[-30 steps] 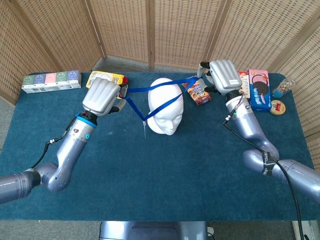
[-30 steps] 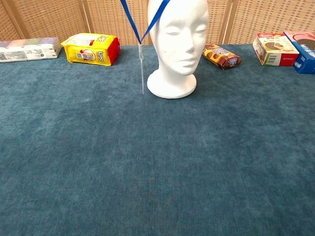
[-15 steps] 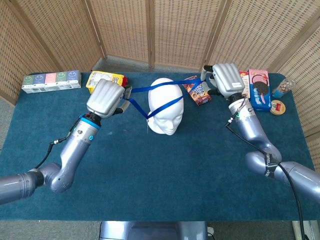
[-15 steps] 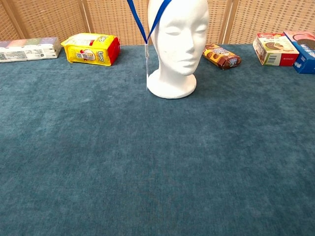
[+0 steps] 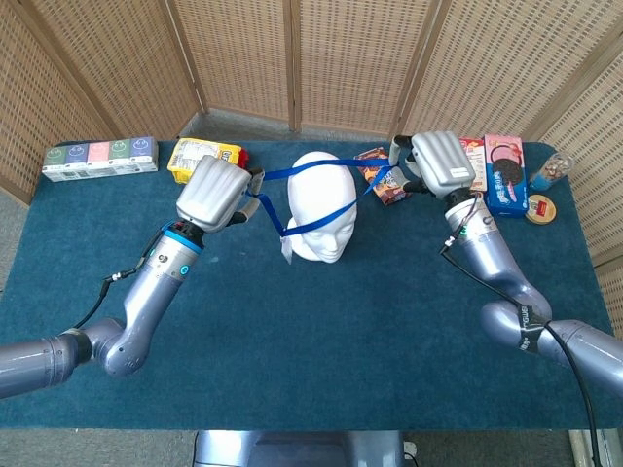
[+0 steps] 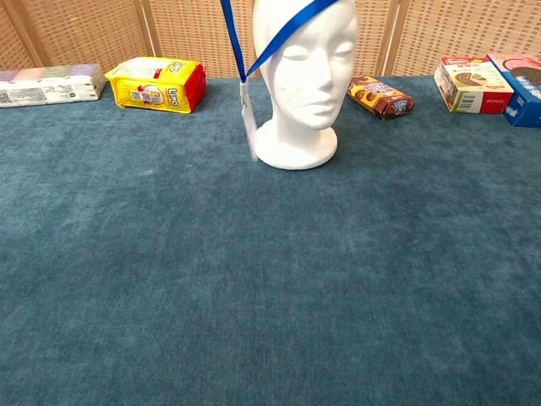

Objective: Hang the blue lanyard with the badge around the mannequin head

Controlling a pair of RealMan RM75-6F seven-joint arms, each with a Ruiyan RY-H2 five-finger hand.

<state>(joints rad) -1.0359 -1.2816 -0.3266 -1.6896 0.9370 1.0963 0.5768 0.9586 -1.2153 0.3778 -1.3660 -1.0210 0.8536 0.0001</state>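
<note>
Both of your hands held the blue lanyard (image 5: 310, 191) stretched as a loop over the white mannequin head (image 5: 321, 207), which stood upright near the middle of the blue table (image 5: 311, 341). One strand ran across the top of the head and another crossed its forehead in front, so the loop sat partly over the crown rather than around the neck. From the loop's low point, just beside the head on its left as you looked from above, the clear badge (image 6: 248, 123) hung down close to the base, apart from the cloth as far as the chest view showed. Your left hand (image 5: 216, 192) gripped the lanyard's end left of the head, fingers curled closed on the strap. Your right hand (image 5: 436, 161) held the other end to the right, fingers also closed, though the pinch itself was hidden under the hand. Behind the head lay a yellow snack pack (image 5: 202, 156), a brown biscuit packet (image 6: 381, 96) and, further right, boxed snacks (image 5: 504, 173).
</note>
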